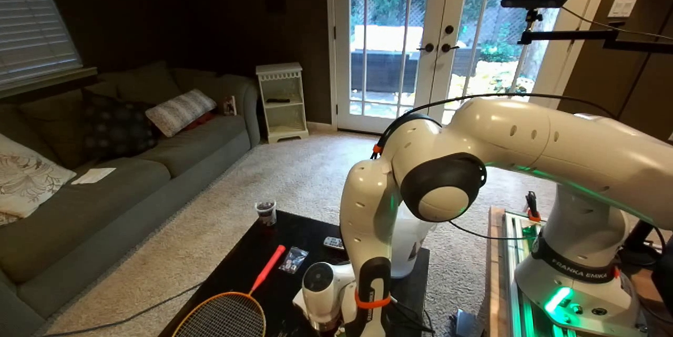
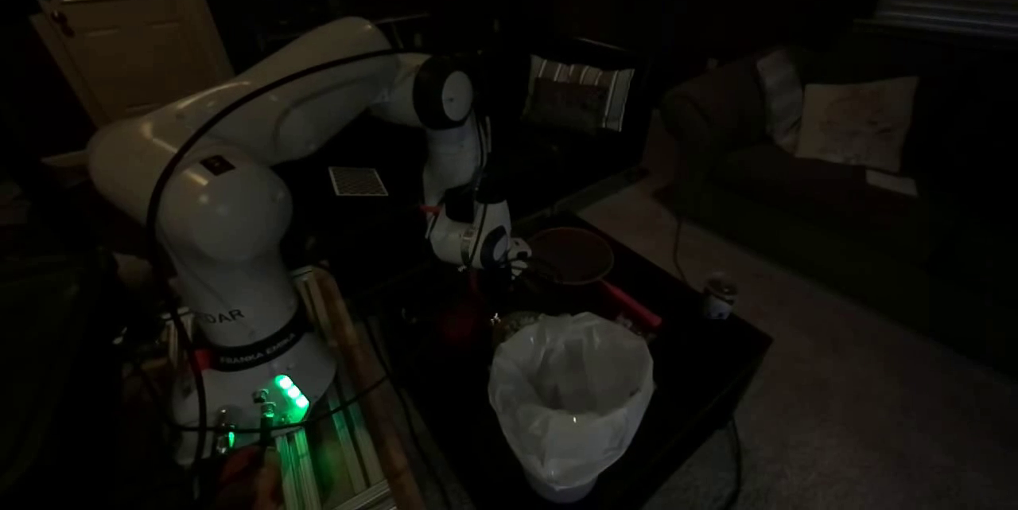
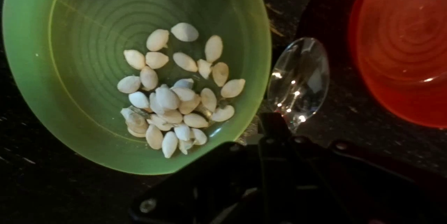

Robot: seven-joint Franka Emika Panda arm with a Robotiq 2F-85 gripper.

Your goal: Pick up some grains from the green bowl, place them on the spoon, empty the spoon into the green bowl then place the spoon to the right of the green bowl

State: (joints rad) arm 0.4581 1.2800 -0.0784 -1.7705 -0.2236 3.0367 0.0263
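In the wrist view the green bowl (image 3: 87, 140) fills the upper left, with whitish grains (image 3: 167, 101) lying in it, heaped towards its lower right side. A clear spoon (image 3: 303, 73) shows just right of the bowl's rim, its scoop holding nothing that I can see. My gripper (image 3: 276, 121) comes in from below, fingertips together at the near end of that scoop. The spoon's handle is hidden under the dark fingers, so whether it is gripped does not show. Both exterior views are too dark or blocked to make out bowl, grains or spoon.
A red bowl (image 3: 405, 42) stands right of the spoon. On the black table (image 1: 239, 274) lie a racket (image 1: 226, 316), a small packet (image 1: 293, 259) and a remote (image 1: 334, 243). A cup (image 1: 266, 213) and a white-lined bin (image 2: 569, 399) stand there too.
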